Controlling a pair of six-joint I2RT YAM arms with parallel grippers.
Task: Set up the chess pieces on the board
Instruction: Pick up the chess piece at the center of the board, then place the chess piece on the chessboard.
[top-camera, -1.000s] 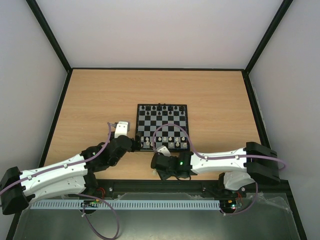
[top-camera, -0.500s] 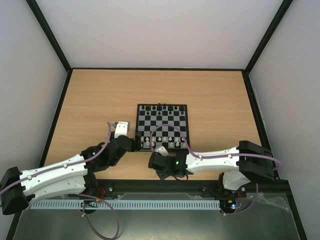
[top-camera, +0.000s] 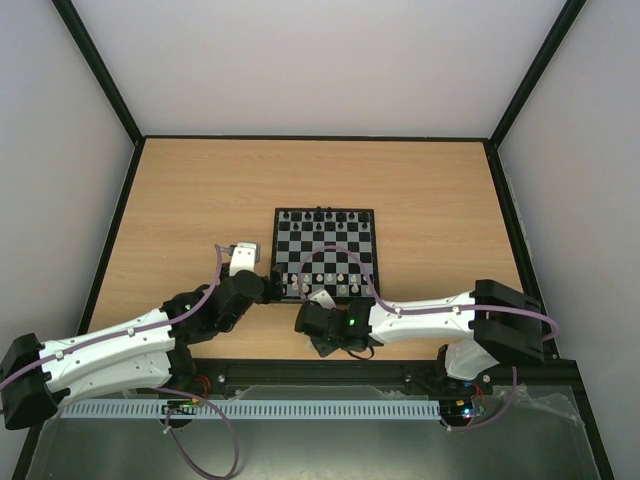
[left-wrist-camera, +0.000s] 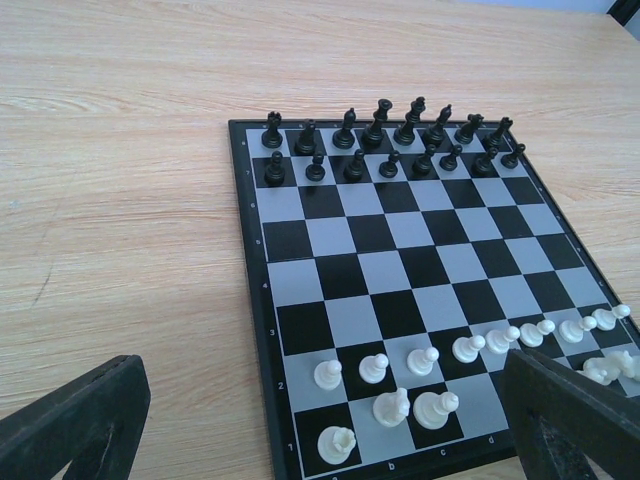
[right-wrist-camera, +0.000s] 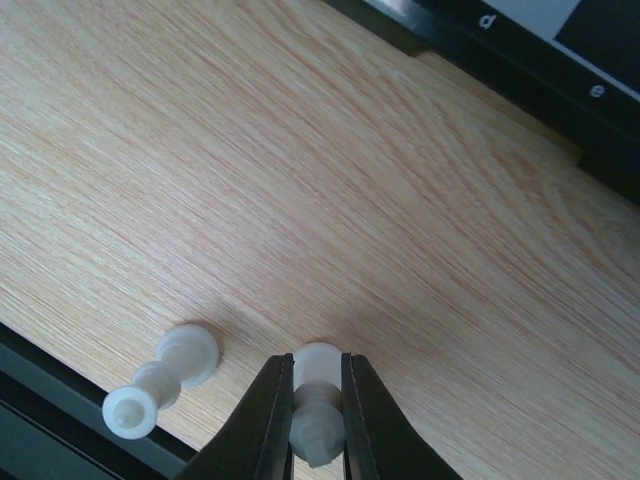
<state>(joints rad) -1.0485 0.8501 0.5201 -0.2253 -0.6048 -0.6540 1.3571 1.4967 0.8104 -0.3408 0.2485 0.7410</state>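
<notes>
Piece (right-wrist-camera: 318, 365) sits clenched in my right claw (right-wrist-camera: 318, 425) low over the bench (right-wrist-camera: 300, 150), base toward the board (right-wrist-camera: 500, 60) just ahead; my left claw (left-wrist-camera: 320, 425) hangs released at its near-left corner.

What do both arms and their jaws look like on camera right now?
The left arm and right arm have white shell links with black joints and black wrists. A thin purple cable loops along each. A green light glows on the right wrist; a white camera block sits on the left one. The jaws are matte black, tapering blades.
</notes>
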